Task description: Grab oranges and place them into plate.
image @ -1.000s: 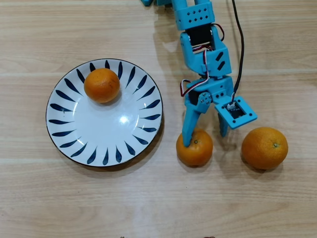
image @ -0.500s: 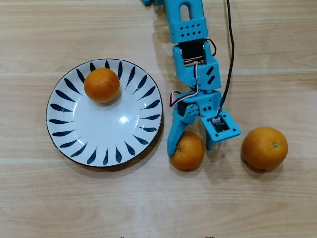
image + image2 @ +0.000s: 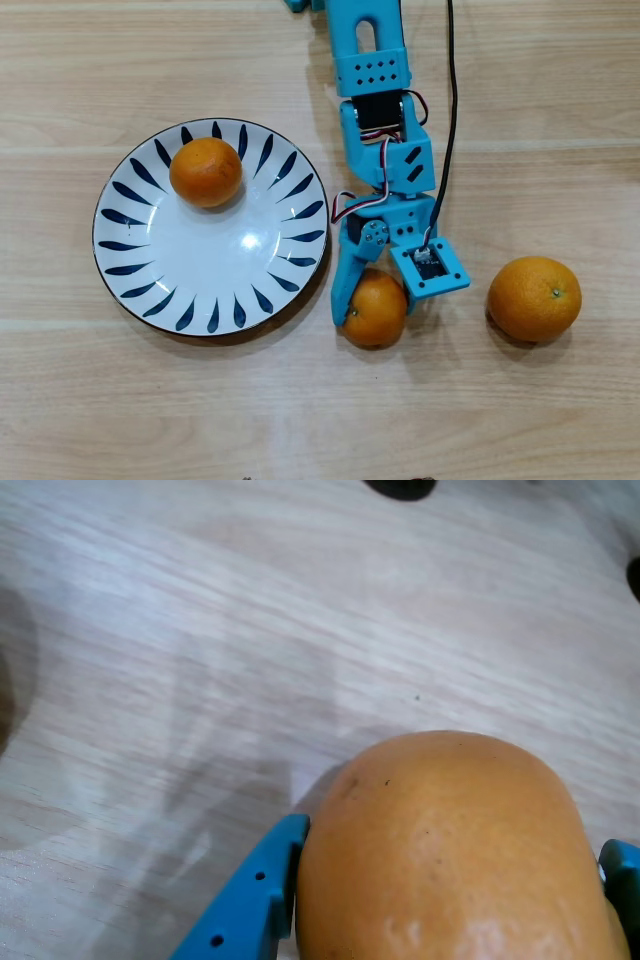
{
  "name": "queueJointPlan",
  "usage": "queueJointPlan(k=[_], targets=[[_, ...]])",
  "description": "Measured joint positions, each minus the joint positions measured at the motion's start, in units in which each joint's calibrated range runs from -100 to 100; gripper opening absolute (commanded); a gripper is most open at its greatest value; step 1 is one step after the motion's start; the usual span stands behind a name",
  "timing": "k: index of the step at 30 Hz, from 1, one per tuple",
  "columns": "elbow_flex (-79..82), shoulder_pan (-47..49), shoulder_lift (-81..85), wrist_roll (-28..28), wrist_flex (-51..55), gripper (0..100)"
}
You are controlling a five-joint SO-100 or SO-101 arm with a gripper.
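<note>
Overhead view is showing the blue hand [image 3: 372, 305] pinching the middle orange [image 3: 375, 310], which is sitting on the wooden worktop [image 3: 300, 400] just beside the right edge of the plate [image 3: 150, 255]. Wrist view is confirming it: a blue finger [image 3: 255, 895] is pressing the fruit's left flank and the other is touching its right flank at the frame's edge. So the second pick appears to be in hand. One orange [image 3: 205, 171] is already lying in the plate's upper part; the larger orange [image 3: 534, 298] is waiting well apart on the right. Next, the fruit likely needs lifting clear of the rim, carrying left and releasing over bare plate. The arm is reaching down from the top edge, its links stretched nearly straight, angling slightly right.
</note>
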State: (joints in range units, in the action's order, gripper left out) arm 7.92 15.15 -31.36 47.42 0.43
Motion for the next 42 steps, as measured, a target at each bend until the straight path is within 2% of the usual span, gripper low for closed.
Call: queueJointPlan(k=[5, 18, 23, 31, 42], targets=[[0.0, 0.0, 0.0, 0.0, 0.0, 24], [1.3, 0.2, 4.0, -0.8, 0.9, 25], [2.6, 0.6, 11.7, -3.0, 8.7, 25], [6.6, -4.9, 27.5, -7.6, 23.8, 25], [19.2, -19.5, 36.9, -12.7, 24.6, 25]])
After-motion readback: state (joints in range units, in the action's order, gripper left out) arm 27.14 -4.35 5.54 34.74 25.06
